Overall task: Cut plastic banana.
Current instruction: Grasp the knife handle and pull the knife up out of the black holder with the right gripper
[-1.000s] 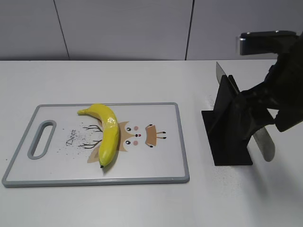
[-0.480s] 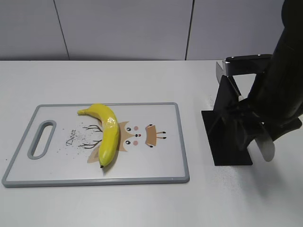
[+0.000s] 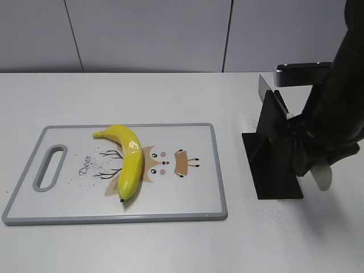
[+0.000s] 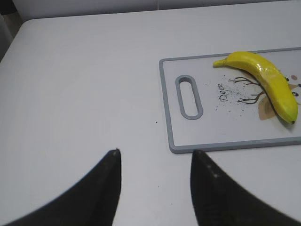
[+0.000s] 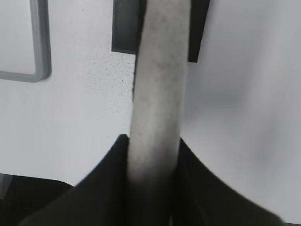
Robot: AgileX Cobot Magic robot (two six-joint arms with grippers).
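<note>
The plastic banana (image 3: 131, 159) lies whole on the grey-rimmed cutting board (image 3: 193, 196), near its middle. It also shows in the left wrist view (image 4: 268, 80). A knife sits slanted in a black stand (image 3: 276, 173), its blade tip (image 3: 263, 85) up and its white handle (image 3: 322, 176) low at the right. My right gripper (image 5: 153, 141) is shut on the knife handle (image 5: 160, 70). My left gripper (image 4: 155, 153) is open and empty above bare table, left of the board's handle slot (image 4: 189, 96).
The board (image 4: 225, 134) carries a deer print and dark specks. The black stand's base (image 5: 124, 28) rests on the white table right of the board. A grey panelled wall runs behind the table.
My right arm has come down and leftward over the stand and closed in on the knife handle. The banana, board and stand have not moved.
</note>
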